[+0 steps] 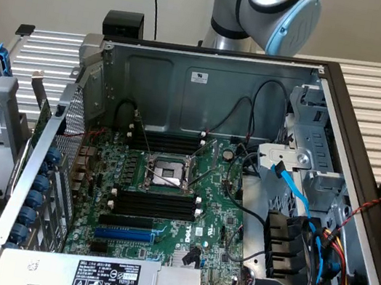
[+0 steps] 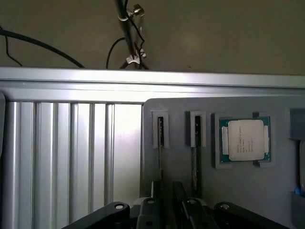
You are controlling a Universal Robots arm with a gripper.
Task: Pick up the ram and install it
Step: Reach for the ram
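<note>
Two ram sticks stand on edge in narrow holders of a grey tray (image 2: 176,157) in the wrist view: one ram (image 2: 160,143) and a second ram (image 2: 195,148) beside it. My gripper (image 2: 166,187) hangs just above the tray and is open. Its dark left fingertip sits over the line of the first stick, and the right one between the two sticks. In the exterior view the open computer case shows the motherboard (image 1: 215,213) with long black memory slots (image 1: 154,204) with white end clips beside the CPU socket (image 1: 167,172).
A CPU chip (image 2: 245,139) lies in a pocket of the tray next to the sticks. A ribbed aluminium table (image 2: 71,152) lies around the tray. In the case are a blue slot (image 1: 126,234), a drive cage with blue cable (image 1: 294,183) and loose black wires.
</note>
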